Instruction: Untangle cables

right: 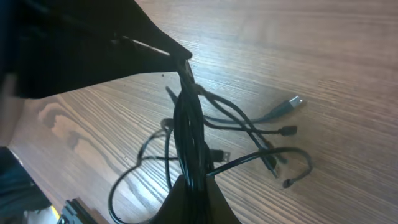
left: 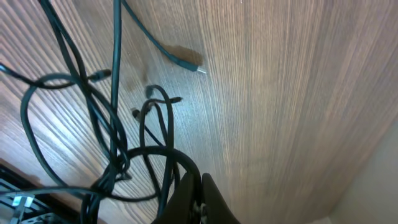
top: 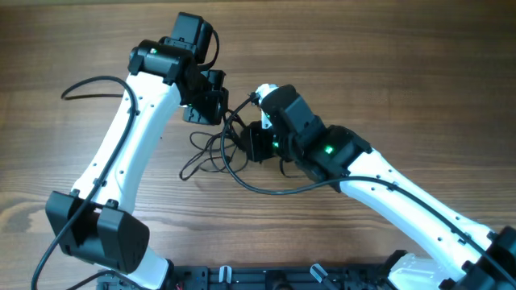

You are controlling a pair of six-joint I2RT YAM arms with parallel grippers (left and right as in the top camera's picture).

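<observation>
The cables [top: 211, 153] are a bunch of thin black cords held above the wooden table, between my two grippers. My left gripper [top: 211, 109] is at the bunch's upper edge. In its wrist view the left gripper [left: 200, 183] is shut on a strand, and loops of the cables [left: 115, 93] hang to its left. My right gripper [top: 251, 143] is at the bunch's right side. In its own view the right gripper [right: 198, 186] is shut on a taut bundle of the cables [right: 189, 118], which runs up to the left gripper [right: 93, 50]. Loose plug ends [right: 291, 102] hang above the wood.
A thicker robot cable [top: 89, 83] arcs beside the left arm. A dark rail [top: 266, 278] runs along the table's front edge. Bare wooden table [top: 387, 64] stretches to the right and back of the bunch.
</observation>
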